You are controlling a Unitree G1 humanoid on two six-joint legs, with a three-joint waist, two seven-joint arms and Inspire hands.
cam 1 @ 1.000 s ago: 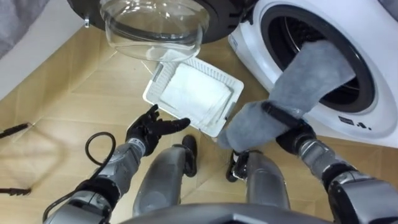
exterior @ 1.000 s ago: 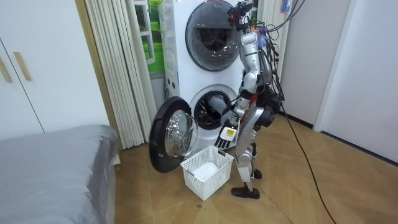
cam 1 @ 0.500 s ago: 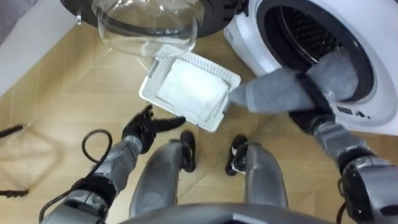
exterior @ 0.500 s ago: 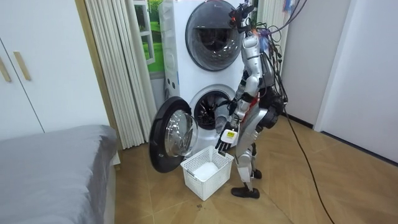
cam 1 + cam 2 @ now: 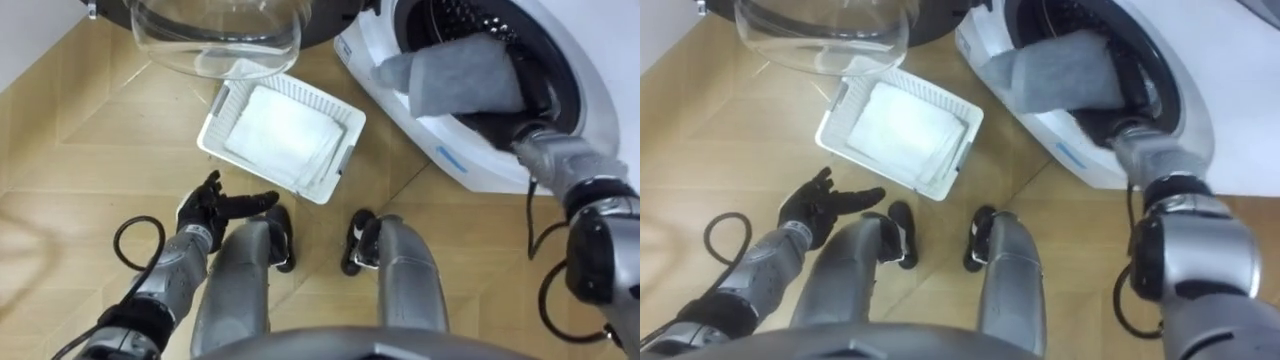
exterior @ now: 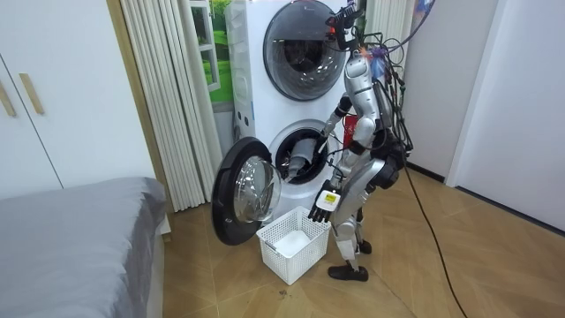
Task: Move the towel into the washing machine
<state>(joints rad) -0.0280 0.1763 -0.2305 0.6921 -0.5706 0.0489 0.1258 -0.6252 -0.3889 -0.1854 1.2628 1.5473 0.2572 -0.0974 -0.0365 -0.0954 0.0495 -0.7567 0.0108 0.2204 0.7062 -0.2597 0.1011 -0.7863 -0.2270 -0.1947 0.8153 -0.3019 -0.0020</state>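
The robot stands right up against the washing machine (image 6: 265, 146), the lower of two stacked units. Its round door (image 6: 243, 190) is swung wide open toward the room view's left. The white basket (image 5: 213, 118) sits on the wooden floor between the door and the robot's feet, with a folded white cloth (image 5: 280, 135) lying in it.

And there's the grey towel (image 5: 465, 75), lying across the mouth of the drum! Most of it is inside the opening, but one end pokes out over the front rim, on the side nearer the basket.

The right arm reaches in at the lower edge of the opening, and the right hand (image 5: 505, 130) is tucked just under the towel. Whether its fingers are clamped on the cloth or have let go, I can't tell.

The left hand (image 5: 215, 205) hangs low by the left leg, fingers spread and holding nothing.

I'd call this nearly done. The towel has reached the machine, but the loose end has to go past the rim and the arm has to come out.
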